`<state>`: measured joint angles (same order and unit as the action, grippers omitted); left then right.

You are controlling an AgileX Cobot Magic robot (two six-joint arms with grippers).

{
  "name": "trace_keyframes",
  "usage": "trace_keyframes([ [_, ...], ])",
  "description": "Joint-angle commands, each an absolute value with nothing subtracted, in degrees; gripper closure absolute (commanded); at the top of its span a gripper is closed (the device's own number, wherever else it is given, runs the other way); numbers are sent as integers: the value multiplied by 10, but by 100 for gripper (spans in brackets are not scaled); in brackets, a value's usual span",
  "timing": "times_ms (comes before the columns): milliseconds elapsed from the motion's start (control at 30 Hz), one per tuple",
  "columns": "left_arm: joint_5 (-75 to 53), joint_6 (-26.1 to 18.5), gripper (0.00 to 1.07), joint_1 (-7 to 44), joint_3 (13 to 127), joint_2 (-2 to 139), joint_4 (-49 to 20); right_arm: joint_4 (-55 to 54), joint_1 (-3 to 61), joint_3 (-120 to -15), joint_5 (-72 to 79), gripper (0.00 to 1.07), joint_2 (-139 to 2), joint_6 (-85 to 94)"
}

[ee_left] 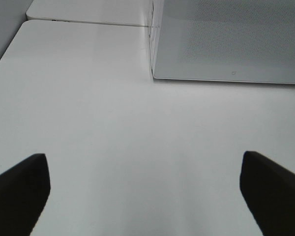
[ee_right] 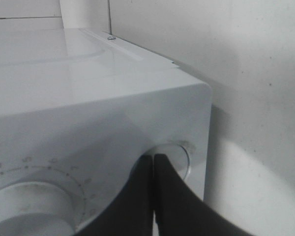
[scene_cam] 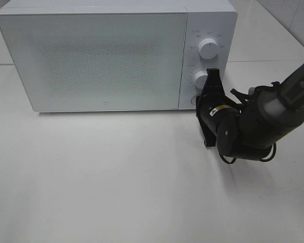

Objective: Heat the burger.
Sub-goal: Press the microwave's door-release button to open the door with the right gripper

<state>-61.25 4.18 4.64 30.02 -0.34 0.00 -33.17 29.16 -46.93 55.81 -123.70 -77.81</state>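
Observation:
The burger is out of view. The white microwave point(scene_cam: 101, 55) stands at the back of the table with its door closed. My right gripper point(scene_cam: 198, 101) is shut, and its fingertips point(ee_right: 147, 164) touch the round button point(ee_right: 179, 155) at the bottom of the control panel, below the lower dial point(scene_cam: 200, 77). My left gripper point(ee_left: 145, 196) is open and empty above the bare white table point(ee_left: 113, 123), in front of the microwave's left corner point(ee_left: 226, 39). The left arm does not show in the exterior high view.
The upper dial point(scene_cam: 208, 48) sits above the lower one on the panel. The right arm point(scene_cam: 273, 111) reaches in from the right edge. A second table surface point(scene_cam: 273, 35) adjoins at the back right.

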Motion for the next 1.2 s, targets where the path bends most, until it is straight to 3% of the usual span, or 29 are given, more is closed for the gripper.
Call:
trace_keyframes([
  [33,-611,43,9,44,301,-11,0,-330,286,-484,555,107,-1235,-769],
  [1200,-611,43,9,44,301,-11,0,-401,286,-617,673,107,-1255,-700],
])
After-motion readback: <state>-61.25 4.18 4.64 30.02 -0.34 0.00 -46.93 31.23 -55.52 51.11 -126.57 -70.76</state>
